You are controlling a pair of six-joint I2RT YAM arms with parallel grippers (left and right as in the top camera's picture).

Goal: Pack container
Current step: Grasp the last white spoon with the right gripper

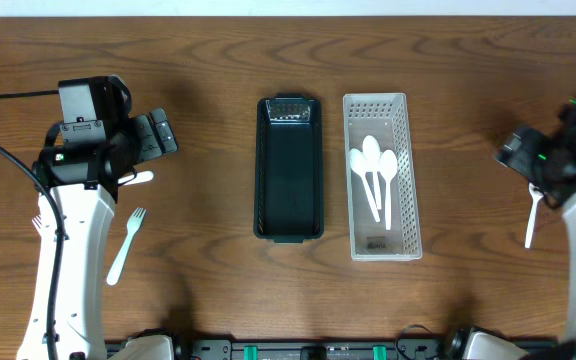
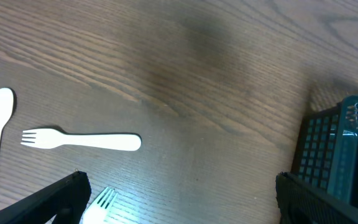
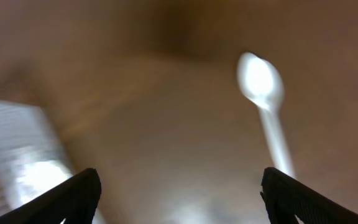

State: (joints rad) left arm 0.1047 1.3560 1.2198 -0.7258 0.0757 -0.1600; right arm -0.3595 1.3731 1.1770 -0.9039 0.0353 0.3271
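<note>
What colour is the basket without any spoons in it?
The basket is dark green, seen best from overhead.

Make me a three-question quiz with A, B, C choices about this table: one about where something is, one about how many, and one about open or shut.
1. Where is the dark green plastic basket?
A. Left of the white slotted plastic basket
B. Right of it
C. Inside it

2. How many white plastic spoons lie in the white basket?
A. One
B. Six
C. Three

3. How are the left fingers?
A. Shut on a fork
B. Open, holding nothing
C. Shut on a spoon

Answers:
1 A: the overhead view shows the two baskets side by side, with the green one on the left.
2 C: three spoon bowls show in the white basket.
3 B: the left wrist view shows the fingers far apart, with nothing held between them.
</note>
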